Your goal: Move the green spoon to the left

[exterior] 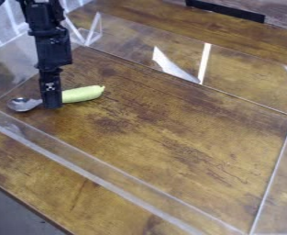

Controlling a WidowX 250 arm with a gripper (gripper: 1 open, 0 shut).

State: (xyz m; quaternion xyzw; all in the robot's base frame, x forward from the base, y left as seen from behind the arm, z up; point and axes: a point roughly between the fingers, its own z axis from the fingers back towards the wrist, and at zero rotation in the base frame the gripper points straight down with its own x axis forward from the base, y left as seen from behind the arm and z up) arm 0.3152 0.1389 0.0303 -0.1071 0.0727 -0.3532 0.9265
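My pincer [51,97] pointed down over the green spoon [62,96], its tips at the handle's near end by the silver bowl; whether they pinched it I could not tell. The spoon lay flat on the wooden counter [171,128], near the clear tray wall [96,179].

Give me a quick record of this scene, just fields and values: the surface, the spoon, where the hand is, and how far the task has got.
surface: wooden table ringed by clear plastic walls
object: green spoon, lying flat near the left wall, silver bowl pointing left
hand: hand pointing down at the spoon where handle meets bowl
jaws: straddle the spoon; too small to tell whether closed on it
task status: spoon not lifted
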